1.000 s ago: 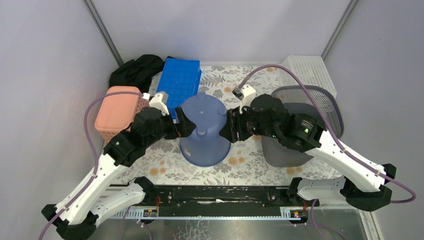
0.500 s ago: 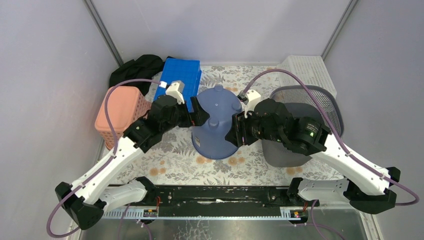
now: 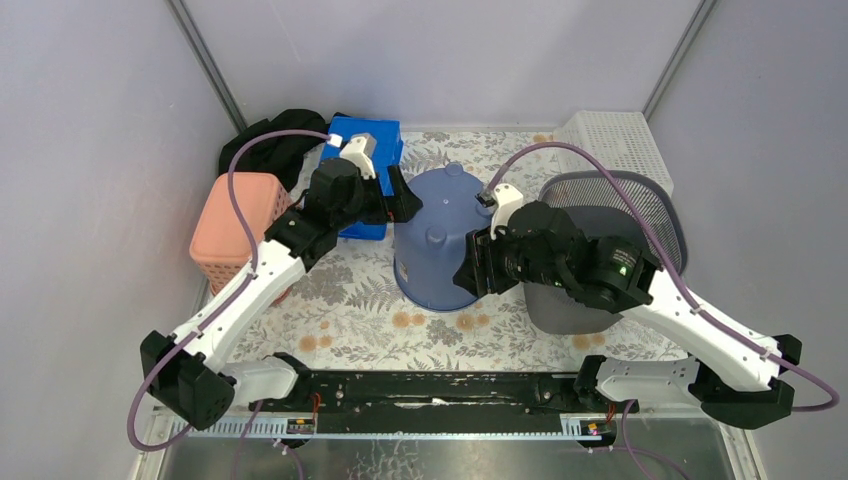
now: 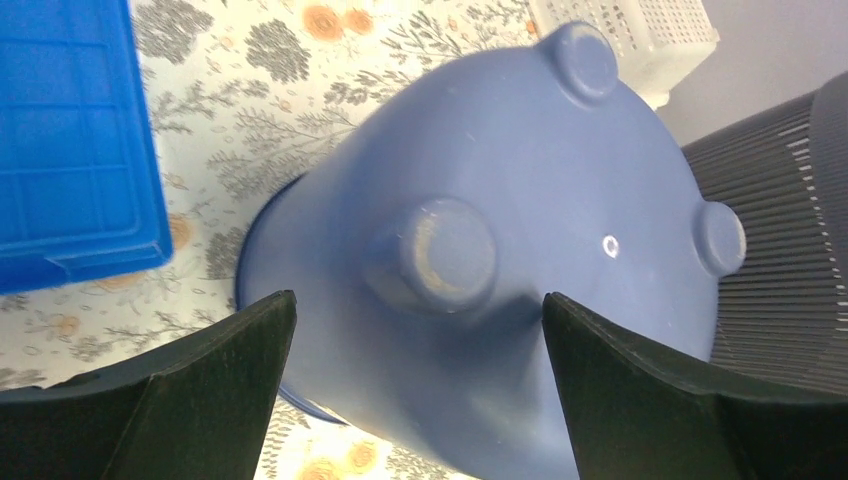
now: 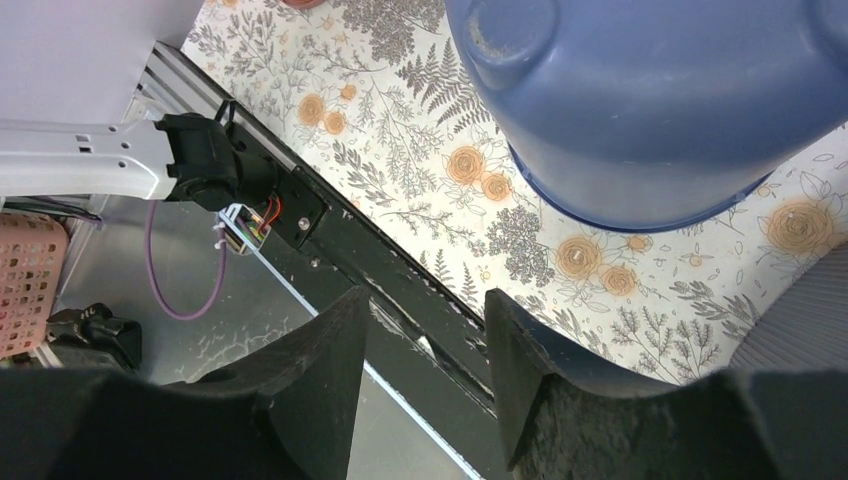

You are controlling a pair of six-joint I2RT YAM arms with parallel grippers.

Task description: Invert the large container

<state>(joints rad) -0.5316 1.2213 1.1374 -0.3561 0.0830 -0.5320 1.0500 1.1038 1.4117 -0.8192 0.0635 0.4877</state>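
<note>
Floral table [image 3: 350, 300] holds the container [image 3: 440, 240] base-up. Left gripper [image 3: 405, 207] gapes wide at its base. Right gripper [image 3: 470, 265] sits half-open beside it, empty.

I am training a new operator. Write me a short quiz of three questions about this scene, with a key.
1. True or false: the blue bucket stands with its feet on top.
2. Which is open wider: A the left gripper, B the right gripper?
3. What colour is the basket beside the left arm?
Key: 1 true; 2 A; 3 pink.
</note>
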